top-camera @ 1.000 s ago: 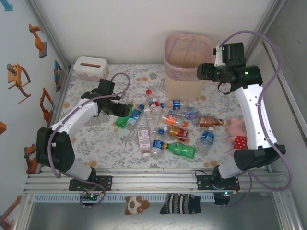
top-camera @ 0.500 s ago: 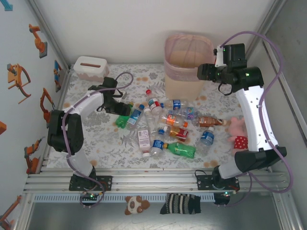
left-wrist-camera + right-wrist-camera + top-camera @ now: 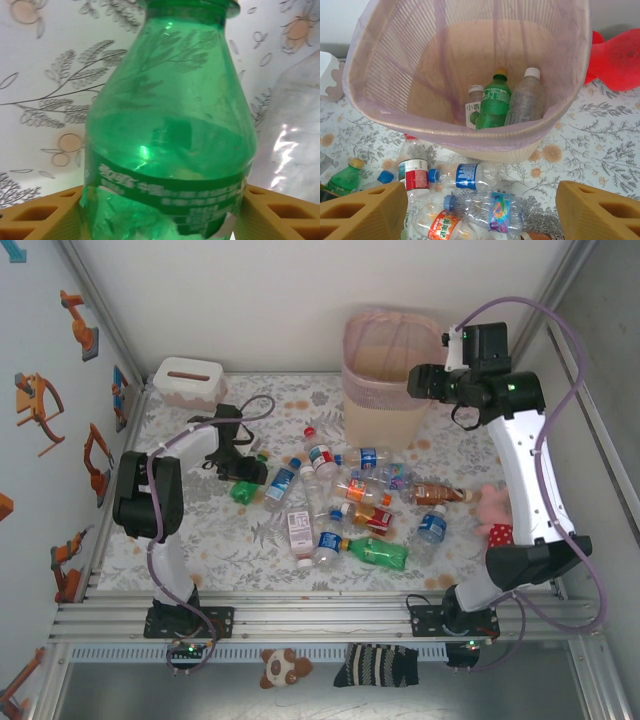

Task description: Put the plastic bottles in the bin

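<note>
A green bottle lies on the flowered table with its cap pointing away from my left wrist. My left gripper is part open around it, an orange finger on each side of its labelled lower body. Several more plastic bottles lie scattered mid-table, among them another green one and a brown one. The pink-beige bin stands at the back. My right gripper hovers open and empty at its right rim. Inside the bin stand a green bottle, a clear one and a small white-labelled one.
A white tissue box sits at the back left. A pink plush toy lies by the right arm, and a red balloon-like toy rests to the right of the bin. Two plush toys lie on the front rail.
The left arm has moved its elbow away from the left wall, and the green bottle at its gripper has shifted slightly left. The right gripper has barely moved.
</note>
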